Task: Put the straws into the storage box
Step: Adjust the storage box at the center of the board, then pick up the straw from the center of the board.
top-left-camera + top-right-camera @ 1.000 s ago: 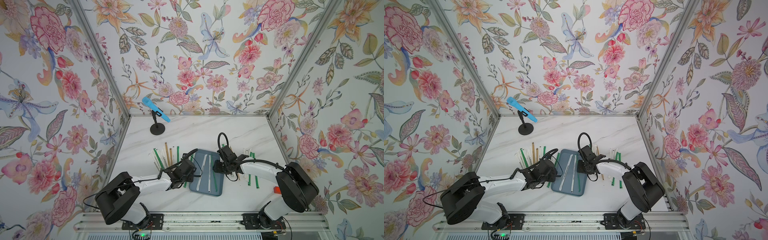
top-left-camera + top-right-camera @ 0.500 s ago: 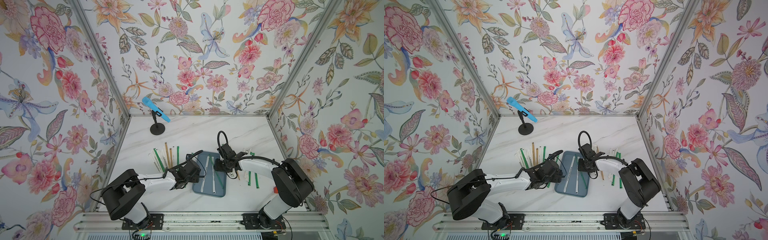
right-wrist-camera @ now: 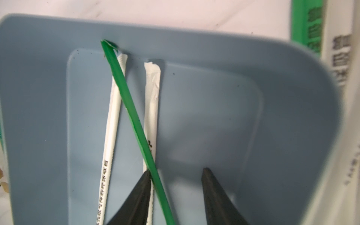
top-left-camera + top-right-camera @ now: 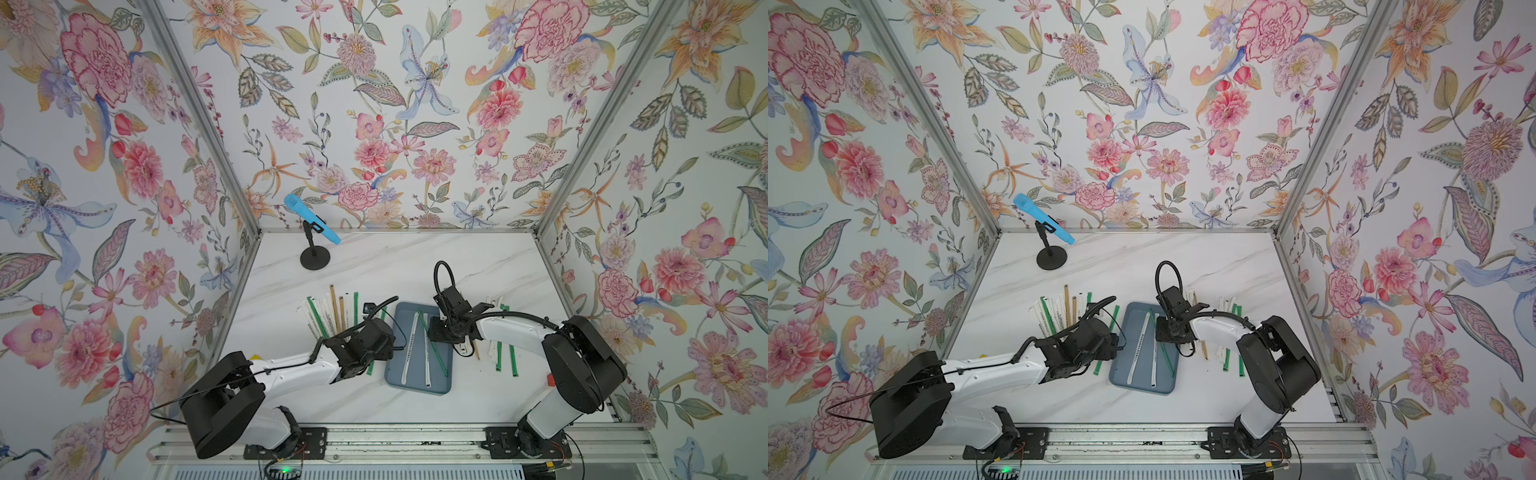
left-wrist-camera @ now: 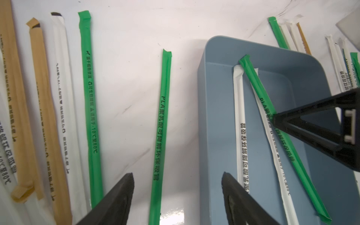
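Note:
The blue-grey storage box [image 4: 432, 384] [image 4: 1138, 384] lies at the middle front of the table, in both top views. Two white straws [image 5: 239, 109] and a green straw [image 3: 128, 103] are in it, the green one crossing a white one with its far end up on the box wall. More straws lie left [image 4: 328, 311] and right [image 4: 505, 345] of the box. My left gripper [image 5: 178, 175] [image 4: 383, 343] is open, astride a green straw [image 5: 161, 126] on the table and the box's left rim [image 5: 201, 116]. My right gripper [image 3: 176, 170] [image 4: 436, 332] hangs open inside the box, the green straw beside one finger.
A blue microphone [image 4: 311, 222] on a black stand is at the back left. A small red block [image 4: 550, 380] sits by the right arm's base. Floral walls close in the table on three sides.
My left gripper's jaws have opened wider and its arm has shifted a little beside the box. The right gripper has stayed over the box with about the same gap.

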`<state>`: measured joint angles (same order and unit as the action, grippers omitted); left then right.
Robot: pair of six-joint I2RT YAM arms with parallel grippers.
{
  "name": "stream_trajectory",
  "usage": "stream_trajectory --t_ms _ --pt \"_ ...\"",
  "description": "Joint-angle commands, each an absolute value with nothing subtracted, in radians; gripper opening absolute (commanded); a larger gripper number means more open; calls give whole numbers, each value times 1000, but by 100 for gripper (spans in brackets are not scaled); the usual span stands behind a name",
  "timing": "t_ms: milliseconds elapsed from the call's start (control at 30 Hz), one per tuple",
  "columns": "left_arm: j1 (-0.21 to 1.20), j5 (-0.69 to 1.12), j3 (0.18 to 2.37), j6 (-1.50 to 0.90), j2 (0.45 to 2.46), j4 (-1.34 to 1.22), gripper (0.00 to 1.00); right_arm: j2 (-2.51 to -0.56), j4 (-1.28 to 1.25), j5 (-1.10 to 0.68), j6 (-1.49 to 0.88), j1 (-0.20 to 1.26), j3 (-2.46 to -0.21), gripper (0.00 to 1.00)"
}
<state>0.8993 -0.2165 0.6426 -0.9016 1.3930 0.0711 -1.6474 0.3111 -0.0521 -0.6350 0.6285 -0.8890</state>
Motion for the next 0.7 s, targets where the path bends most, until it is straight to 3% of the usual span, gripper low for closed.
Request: stream_trajectory --t_ms 0,400,667 --pt "885 -213 626 -880 1427 112 72 -1668 368 -22 -624 629 -893 45" --pt "874 -171 626 -846 1549 65 57 -1649 368 -19 -629 624 -893 46" --pt "874 -155 635 -836 1639 74 28 -1646 368 -21 -630 623 -894 47"
